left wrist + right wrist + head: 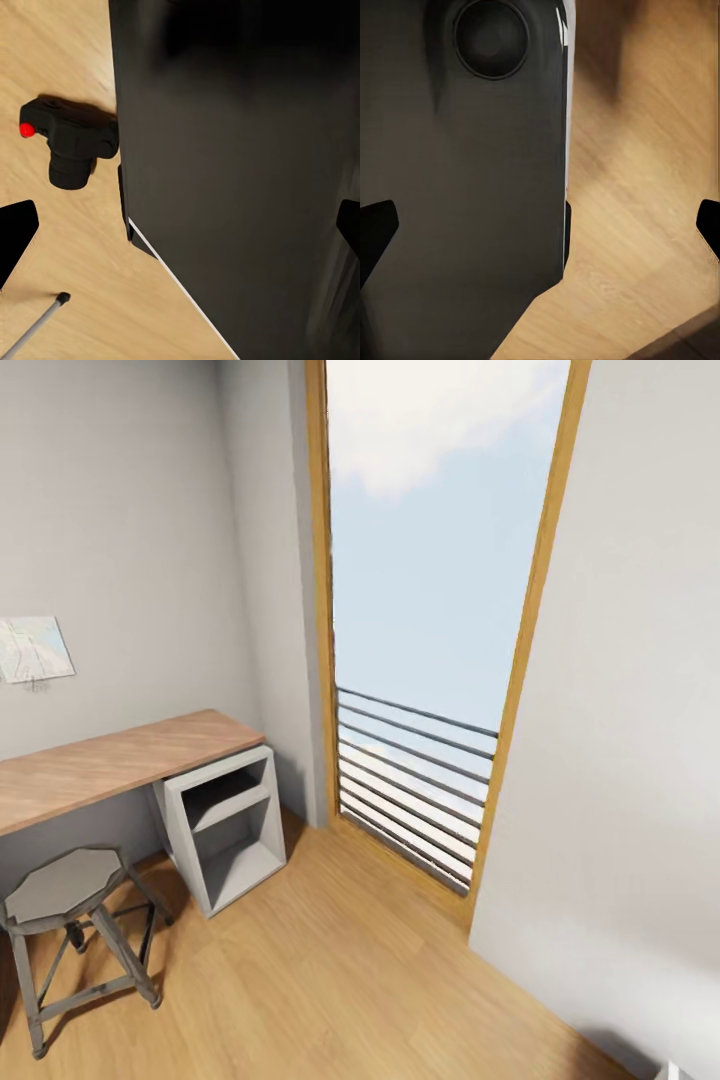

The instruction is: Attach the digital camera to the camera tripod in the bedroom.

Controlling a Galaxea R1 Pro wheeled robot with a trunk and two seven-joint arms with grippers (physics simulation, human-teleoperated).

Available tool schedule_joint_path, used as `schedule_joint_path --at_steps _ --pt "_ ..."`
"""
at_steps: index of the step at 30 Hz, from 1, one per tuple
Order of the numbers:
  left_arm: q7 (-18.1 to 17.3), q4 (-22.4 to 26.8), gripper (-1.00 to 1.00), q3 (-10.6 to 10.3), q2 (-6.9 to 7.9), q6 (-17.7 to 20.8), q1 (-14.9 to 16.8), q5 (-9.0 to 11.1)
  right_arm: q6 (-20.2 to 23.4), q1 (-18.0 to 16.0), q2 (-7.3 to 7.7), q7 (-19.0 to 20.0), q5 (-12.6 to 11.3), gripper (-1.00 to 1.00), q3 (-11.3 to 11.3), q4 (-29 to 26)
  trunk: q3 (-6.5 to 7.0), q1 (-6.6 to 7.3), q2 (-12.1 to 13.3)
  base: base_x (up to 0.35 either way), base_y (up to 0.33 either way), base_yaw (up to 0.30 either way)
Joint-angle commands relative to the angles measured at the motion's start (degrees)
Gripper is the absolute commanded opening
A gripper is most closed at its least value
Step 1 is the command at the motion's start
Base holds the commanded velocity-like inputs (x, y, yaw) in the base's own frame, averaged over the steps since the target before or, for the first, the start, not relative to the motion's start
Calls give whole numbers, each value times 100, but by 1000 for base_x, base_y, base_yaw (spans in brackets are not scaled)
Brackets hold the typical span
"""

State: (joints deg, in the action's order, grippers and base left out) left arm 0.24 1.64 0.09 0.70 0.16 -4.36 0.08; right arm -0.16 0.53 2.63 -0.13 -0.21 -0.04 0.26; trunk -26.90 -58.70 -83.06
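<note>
The camera (pixel 69 147) lies on the pale wood floor (pixel 67 247), seen from the left wrist: a small black body with a stubby lens barrel and a round red button (pixel 27 130) on top. It sits just beside a broad black panel of the robot's own body (pixel 240 172), close enough that its far end looks to touch the panel's edge, though I cannot tell for sure. On the floor a little away from the camera, a thin silver rod with a black tip (pixel 36 324) comes in at a slant; it looks like a tripod leg, but too little of it shows to be certain.

The left tool (pixel 184 229) hangs over this spot with its two dark fingertips (pixel 16 236) spread wide at either edge of the view, nothing between them. The black panel stands across most of the gap between them.

The right tool (pixel 544 229) is likewise spread, nothing in its grip, with another dark panel (pixel 465 202) carrying a round recess in front of it, and plank floor beyond.

From the head, well away from the camera's patch of floor, there is a wooden surface (pixel 110 765) along the grey wall, a grey shelf unit (pixel 225 830) under its end, a metal stool (pixel 70 920) beside that, a paper (pixel 35 650) pinned above, and a tall wood-framed window (pixel 430 610) with a railing.
</note>
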Motion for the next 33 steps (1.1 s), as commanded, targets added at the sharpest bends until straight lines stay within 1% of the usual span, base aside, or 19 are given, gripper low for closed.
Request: schedule_joint_path --at_steps 1,13,17,22,33 --pt "2 12 100 0 0 2 -4 1 -2 -1 0 -2 -3 100 1 0 -3 -3 -1 263 0 0" --pt "2 12 100 0 0 2 -4 1 -2 -1 0 -2 -2 100 2 0 -3 -3 -1 253 0 1" --pt "2 12 100 0 0 2 -4 1 -2 -1 0 -1 -2 100 3 0 -3 -3 -1 239 0 72" --pt "2 12 100 0 0 2 -4 1 -2 -1 -6 -3 -5 100 3 0 -3 -3 -1 236 0 188" --pt "2 12 100 0 0 2 -4 1 -2 -1 -24 -4 -3 100 3 0 -3 -3 -1 220 0 261"
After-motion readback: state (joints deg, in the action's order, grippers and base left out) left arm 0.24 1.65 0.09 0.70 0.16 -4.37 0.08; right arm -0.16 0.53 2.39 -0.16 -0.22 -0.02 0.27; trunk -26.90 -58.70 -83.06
